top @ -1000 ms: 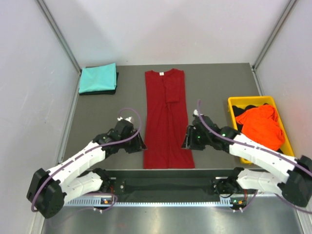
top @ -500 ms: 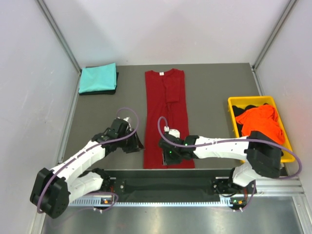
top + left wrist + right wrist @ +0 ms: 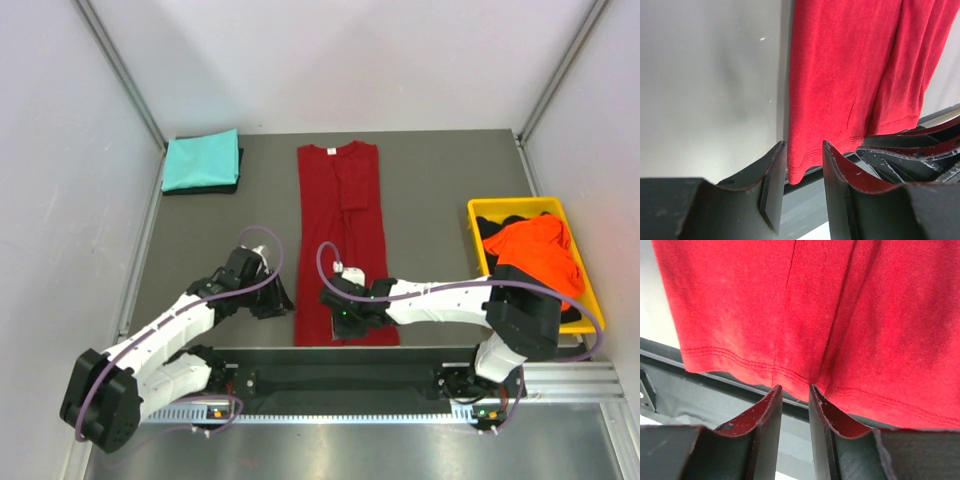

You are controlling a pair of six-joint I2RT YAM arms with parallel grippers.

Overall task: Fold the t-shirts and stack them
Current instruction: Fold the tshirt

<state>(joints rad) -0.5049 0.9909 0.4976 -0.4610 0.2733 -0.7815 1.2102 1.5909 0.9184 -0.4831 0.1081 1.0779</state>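
We see the large dark red cotton t-shirt (image 3: pixel 340 235) lying flat in the middle of the frame. It is folded lengthwise into a long narrow strip, with its neck toward the top and its hem at the bottom edge of the grey tabletop (image 3: pixel 440 190).

The left gripper (image 3: pixel 279 298) sits just beside the shirt's lower left corner. In its wrist view the dark fingers (image 3: pixel 769 192) stand a little apart, with that corner of the hem at the gap and not pinched. The right gripper (image 3: pixel 339 318) rests over the hem left of centre. Its fingers (image 3: pixel 765 425) are only narrowly parted, with the stitched hem just above their tips and nothing clamped.

The right arm reaches across the shirt's lower right part and hides it from above.

At upper left a folded teal t-shirt (image 3: pixel 202 160) lies on a black folded cloth (image 3: pixel 238 172). At right, a bright orange t-shirt (image 3: pixel 538 258) is crumpled on top of black cloth (image 3: pixel 487 228) inside a yellow plastic bin (image 3: pixel 515 205). A black rail (image 3: pixel 340 380) runs below the hem.
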